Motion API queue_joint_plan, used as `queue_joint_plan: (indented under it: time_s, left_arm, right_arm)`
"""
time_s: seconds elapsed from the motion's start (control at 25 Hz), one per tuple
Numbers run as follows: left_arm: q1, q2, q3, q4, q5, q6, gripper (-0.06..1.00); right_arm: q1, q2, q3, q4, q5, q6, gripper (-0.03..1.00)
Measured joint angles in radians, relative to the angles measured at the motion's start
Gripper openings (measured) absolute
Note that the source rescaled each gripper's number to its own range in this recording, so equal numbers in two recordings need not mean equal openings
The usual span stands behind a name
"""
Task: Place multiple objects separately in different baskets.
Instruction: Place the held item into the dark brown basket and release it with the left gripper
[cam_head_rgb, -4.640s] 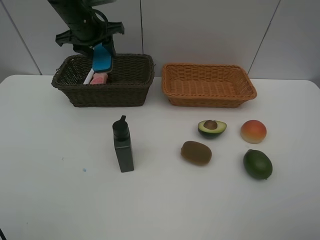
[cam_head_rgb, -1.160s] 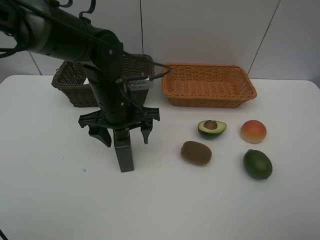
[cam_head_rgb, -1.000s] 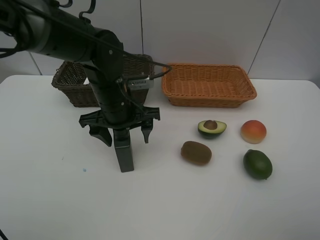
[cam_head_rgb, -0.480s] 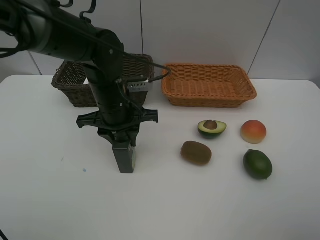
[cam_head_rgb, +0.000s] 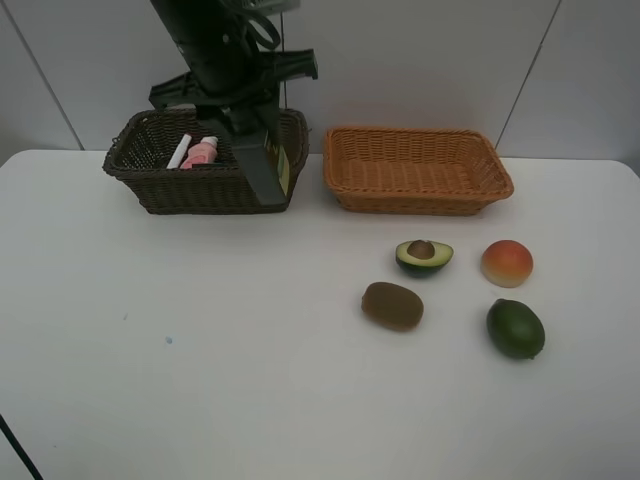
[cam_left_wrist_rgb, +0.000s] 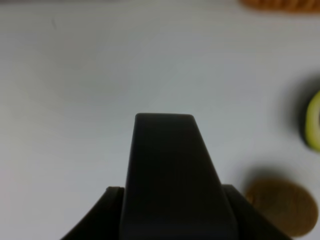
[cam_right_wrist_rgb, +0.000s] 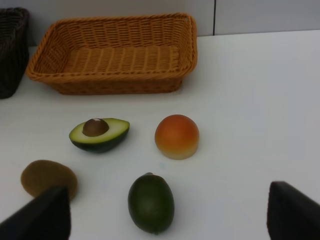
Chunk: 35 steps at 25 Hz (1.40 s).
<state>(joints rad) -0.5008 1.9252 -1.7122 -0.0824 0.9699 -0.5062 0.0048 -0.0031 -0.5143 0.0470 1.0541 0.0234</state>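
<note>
So we're on the bottle half of the sort right now: the left gripper (cam_head_rgb: 243, 120) is clamped narrow on the top of the dark green bottle (cam_head_rgb: 268, 165), which hangs tilted in the air at the right end of the dark basket (cam_head_rgb: 140, 185). Its lower end overlaps the front wall, and we honestly can't tell whether it's properly over the opening yet. A white marker (cam_head_rgb: 180, 152) and a little pink bottle (cam_head_rgb: 203, 152) are lying inside that basket. Next move, as we read it, is to get the bottle clear over the rim, lower it in beside those two, then let go without tipping it back out. The right gripper (cam_right_wrist_rgb: 165, 186) is spread wide with nothing in it, hovering near the fruit. The avocado half (cam_head_rgb: 423, 256), kiwi (cam_head_rgb: 392, 305), peach (cam_head_rgb: 507, 263) and green fruit (cam_head_rgb: 515, 328) all sit on the table (cam_head_rgb: 150, 350), and the orange basket (cam_head_rgb: 420, 207) has nothing in it, so that's probably the later job.
</note>
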Motion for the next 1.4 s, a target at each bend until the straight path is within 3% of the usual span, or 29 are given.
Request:
queue_joint_plan:
  time_s: [0.16, 0.32, 0.44, 0.64, 0.88, 1.04, 1.24, 1.4]
  left_arm:
    - [0.124, 0.042, -0.148, 0.010, -0.026, 0.049, 0.35]
    - [0.226, 0.099, -0.203, 0.015, -0.087, 0.106, 0.35]
    - [0.266, 0.146, -0.205, 0.017, -0.137, 0.150, 0.35]
    - [0.270, 0.222, -0.205, -0.008, -0.201, 0.247, 0.36]
    - [0.265, 0.264, -0.206, -0.050, -0.223, 0.282, 0.75]
    - [0.262, 0.270, -0.208, -0.061, -0.221, 0.286, 0.80]
    - [0.262, 0.270, -0.236, -0.067, -0.117, 0.297, 0.80]
    - [0.262, 0.270, -0.332, -0.067, 0.116, 0.303, 0.80]
  right_arm:
    - [0.000, 0.000, 0.000, 0.000, 0.000, 0.000, 1.00]
    - [0.000, 0.000, 0.000, 0.000, 0.000, 0.000, 1.00]
    - [0.000, 0.000, 0.000, 0.000, 0.000, 0.000, 1.00]
    - [0.000, 0.000, 0.000, 0.000, 0.000, 0.000, 1.00]
    - [0.000, 0.000, 0.000, 0.000, 0.000, 0.000, 1.00]
    - [0.000, 0.000, 0.000, 0.000, 0.000, 0.000, 1.00]
    - [0.000, 0.000, 0.000, 0.000, 0.000, 0.000, 1.00]
    - [0.000, 0.000, 0.000, 0.000, 0.000, 0.000, 1.00]
